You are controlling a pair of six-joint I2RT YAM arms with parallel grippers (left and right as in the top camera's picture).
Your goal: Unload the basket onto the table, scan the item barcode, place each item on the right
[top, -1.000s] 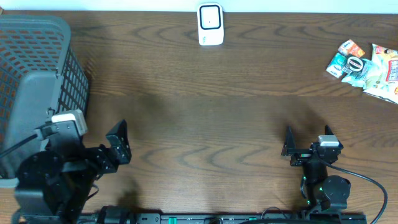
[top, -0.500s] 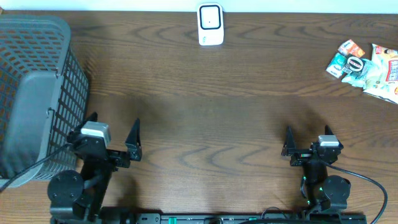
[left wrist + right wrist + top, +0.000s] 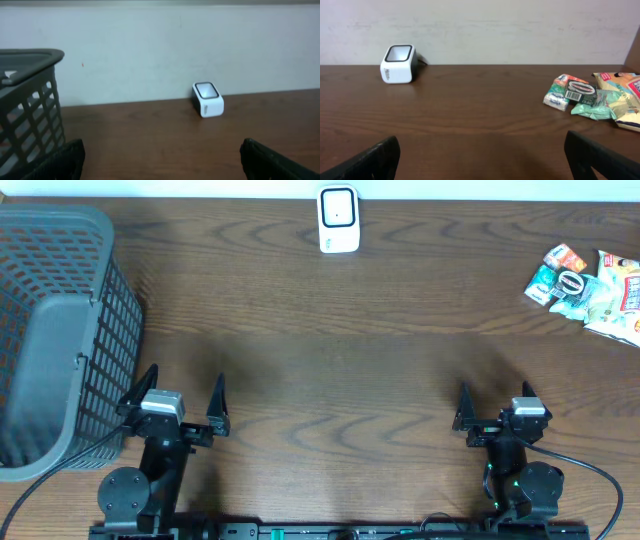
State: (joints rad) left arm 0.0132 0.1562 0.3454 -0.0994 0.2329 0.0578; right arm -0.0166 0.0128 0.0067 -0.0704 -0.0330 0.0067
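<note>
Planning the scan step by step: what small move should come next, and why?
Probably reach the right gripper toward the snack packets: it and the left gripper stand open and empty, the packets lie on its side, and nothing faces the scanner yet.

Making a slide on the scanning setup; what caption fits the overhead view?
Left gripper and right gripper open; scanner at back, snack packets right, basket left.
</note>
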